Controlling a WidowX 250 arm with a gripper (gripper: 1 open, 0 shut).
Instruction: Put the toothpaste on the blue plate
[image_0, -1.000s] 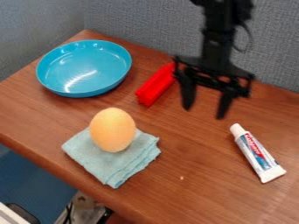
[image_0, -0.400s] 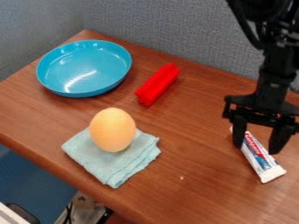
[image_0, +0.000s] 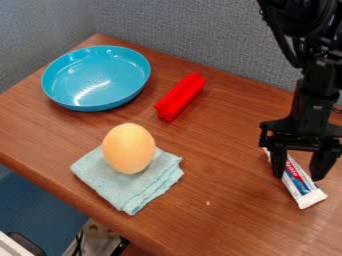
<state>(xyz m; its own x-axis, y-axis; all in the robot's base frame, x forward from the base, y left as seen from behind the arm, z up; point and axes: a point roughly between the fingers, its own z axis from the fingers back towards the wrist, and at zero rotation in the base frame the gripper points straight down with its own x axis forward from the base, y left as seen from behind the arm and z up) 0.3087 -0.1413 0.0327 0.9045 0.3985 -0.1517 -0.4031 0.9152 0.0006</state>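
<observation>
Camera view, looking down at an angle on a brown wooden table (image_0: 227, 110). At the right edge of the frame a black robot arm (image_0: 315, 60) reaches down from the upper right corner, ending in a black claw (image_0: 301, 166) that points straight down at the tabletop. Its fingers (image_0: 275, 161) are spread wide apart, one on each side of the toothpaste (image_0: 297, 175), a small flat white tube with red and blue print lying on the wood in the lower right of the frame. The tube lies slanted, its white cap toward the upper left and its flat end toward the lower right corner. The fingers straddle the upper part of the tube; whether the tips touch it or the table cannot be told, and nothing is pinched between them. The blue plate (image_0: 126, 93), round, shallow and bright blue with a raised rim, sits in the upper left of the frame, well apart from the tube and the claw. A red rectangular block (image_0: 179, 96) lies just right of the plate, near the centre top. At lower centre left, an orange egg (image_0: 128, 148) rests on a folded light-blue cloth (image_0: 147, 185) near the table's front edge.
</observation>
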